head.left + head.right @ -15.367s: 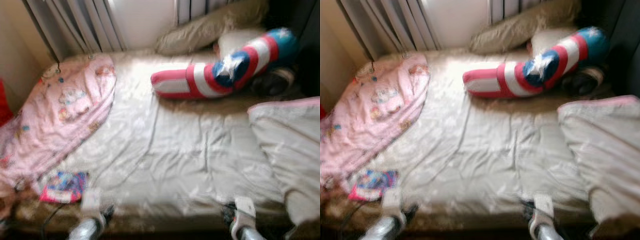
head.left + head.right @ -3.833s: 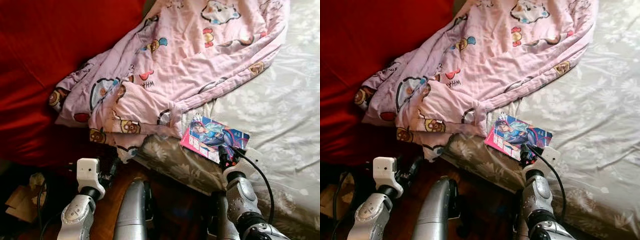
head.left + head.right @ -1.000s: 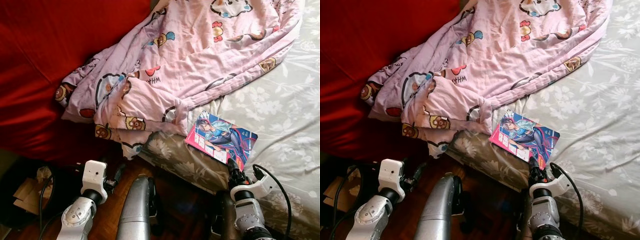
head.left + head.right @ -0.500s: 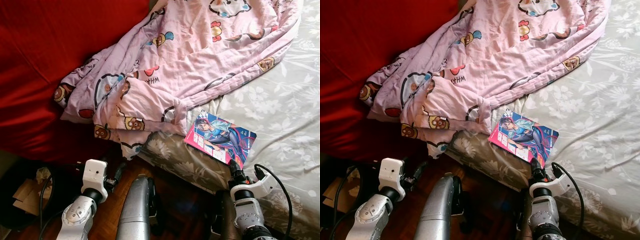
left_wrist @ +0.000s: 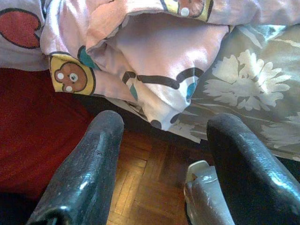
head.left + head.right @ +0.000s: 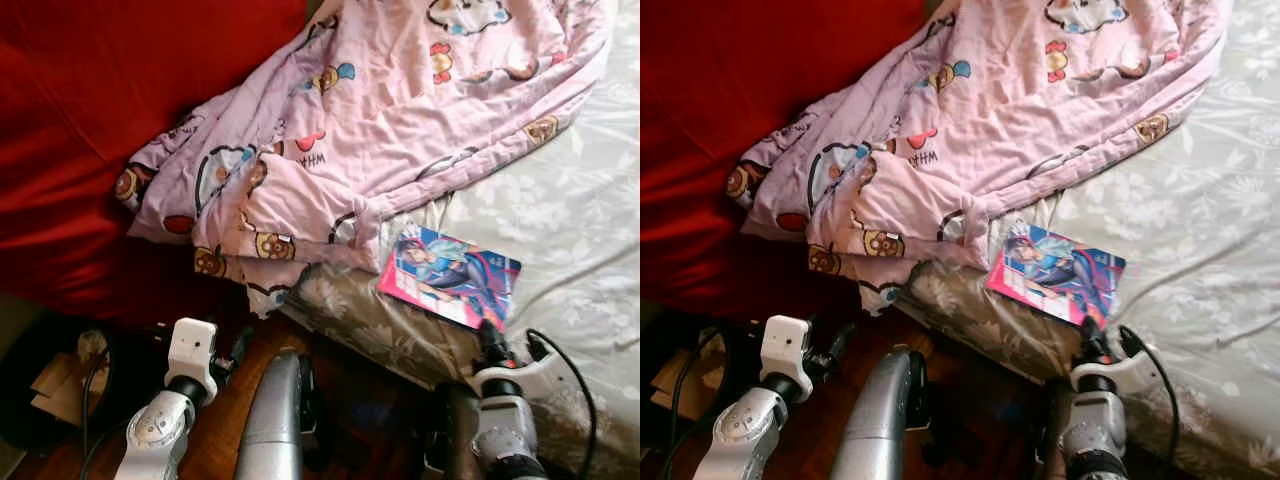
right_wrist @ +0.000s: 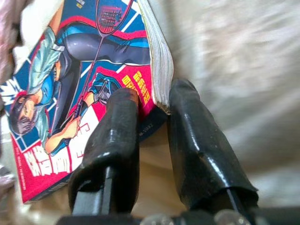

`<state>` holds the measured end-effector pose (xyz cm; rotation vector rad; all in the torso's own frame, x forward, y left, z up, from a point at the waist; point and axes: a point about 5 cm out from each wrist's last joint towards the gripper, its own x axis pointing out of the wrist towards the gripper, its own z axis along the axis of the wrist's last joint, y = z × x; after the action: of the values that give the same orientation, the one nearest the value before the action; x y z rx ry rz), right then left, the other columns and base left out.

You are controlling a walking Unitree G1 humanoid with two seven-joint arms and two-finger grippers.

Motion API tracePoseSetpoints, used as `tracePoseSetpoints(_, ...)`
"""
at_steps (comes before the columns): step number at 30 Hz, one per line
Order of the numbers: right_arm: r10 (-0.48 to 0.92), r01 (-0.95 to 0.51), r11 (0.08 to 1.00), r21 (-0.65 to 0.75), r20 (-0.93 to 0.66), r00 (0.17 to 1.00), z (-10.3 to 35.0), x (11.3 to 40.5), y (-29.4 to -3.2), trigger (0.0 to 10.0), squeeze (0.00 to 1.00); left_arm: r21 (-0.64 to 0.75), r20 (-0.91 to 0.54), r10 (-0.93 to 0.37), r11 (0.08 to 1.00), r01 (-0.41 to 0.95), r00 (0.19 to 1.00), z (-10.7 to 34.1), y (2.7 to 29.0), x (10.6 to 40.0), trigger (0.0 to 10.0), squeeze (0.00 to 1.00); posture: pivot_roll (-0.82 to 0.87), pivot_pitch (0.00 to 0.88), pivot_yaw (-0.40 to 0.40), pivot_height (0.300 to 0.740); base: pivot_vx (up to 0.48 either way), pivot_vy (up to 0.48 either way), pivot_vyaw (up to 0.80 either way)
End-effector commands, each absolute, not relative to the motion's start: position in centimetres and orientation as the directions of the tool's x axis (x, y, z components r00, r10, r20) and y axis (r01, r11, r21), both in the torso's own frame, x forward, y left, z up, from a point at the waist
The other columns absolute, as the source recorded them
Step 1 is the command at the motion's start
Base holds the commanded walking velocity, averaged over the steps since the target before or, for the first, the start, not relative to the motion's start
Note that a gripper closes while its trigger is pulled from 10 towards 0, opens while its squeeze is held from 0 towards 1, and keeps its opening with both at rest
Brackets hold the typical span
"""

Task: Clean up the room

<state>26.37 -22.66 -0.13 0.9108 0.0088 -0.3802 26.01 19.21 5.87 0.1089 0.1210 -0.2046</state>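
Observation:
A comic book [image 6: 450, 275] with a pink and blue cover lies on the flowered bed sheet [image 6: 580, 230] near the mattress edge. A pink cartoon-print blanket [image 6: 350, 130] is bunched beside it and hangs over the edge. My right gripper [image 6: 490, 335] is at the book's near corner. In the right wrist view the gripper [image 7: 153, 91] is shut on that corner: one finger [image 7: 115, 140] lies on the cover and the other sits against the page edge. My left gripper [image 5: 166, 119] hangs open above the floor, just below the blanket's drooping corner [image 5: 164, 89].
A large red cushion or cover [image 6: 90, 120] lies to the left of the bed. Wooden parquet floor [image 5: 145, 187] runs beside the mattress side [image 6: 350, 320]. Black cables and cardboard [image 6: 50, 380] sit at the lower left.
The view has shifted to the left. My right gripper has moved to the book's near corner. The left arm has hardly moved.

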Motion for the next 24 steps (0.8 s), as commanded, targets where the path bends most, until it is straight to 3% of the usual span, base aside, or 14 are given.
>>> tracePoseSetpoints(1, -0.398, 0.474, 0.504, 0.722, -0.292, 0.869, -2.7, 22.9, -23.7, 0.0, 0.0, 0.113, -0.175, -0.179, 0.973, 0.201, 0.968, 4.8, 19.8, 25.3, 10.0, 0.0, 0.17, 0.351, 0.151, 0.599, 0.0, 0.0, 0.0)
tracePoseSetpoints(8, -0.435, 0.485, 0.51, 0.711, -0.273, 0.858, -2.4, 22.7, -24.0, 0.0, 0.0, 0.111, -0.171, -0.181, 0.973, 0.201, 0.969, 4.8, 19.7, 25.6, 10.0, 0.0, 0.17, 0.337, 0.15, 0.599, 0.0, 0.0, 0.0)
tracePoseSetpoints(13, -0.444, 0.42, 0.563, 0.712, -0.168, 0.88, -0.4, 23.9, -23.7, 0.0, 0.0, 0.116, -0.172, -0.163, 0.976, 0.184, 0.971, 4.6, 19.9, 26.2, 10.0, 0.0, 0.15, 0.3, 0.144, 0.599, 0.0, 0.0, 0.0)
tracePoseSetpoints(21, -0.356, 0.277, 0.721, 0.635, -0.004, 0.935, 3.0, 25.7, -22.3, 0.0, 0.0, 0.105, -0.163, -0.138, 0.982, 0.156, 0.977, 4.4, 19.8, 27.5, 10.0, 0.0, 0.12, 0.223, 0.124, 0.599, 0.0, 0.0, 0.0)
tracePoseSetpoints(24, -0.265, 0.189, 0.84, 0.509, 0.079, 0.961, 5.0, 26.7, -21.4, 0.0, 0.0, 0.075, -0.148, -0.112, 0.989, 0.124, 0.983, 4.7, 19.8, 28.5, 10.0, 0.0, 0.09, 0.17, 0.104, 0.599, 0.0, 0.0, 0.0)
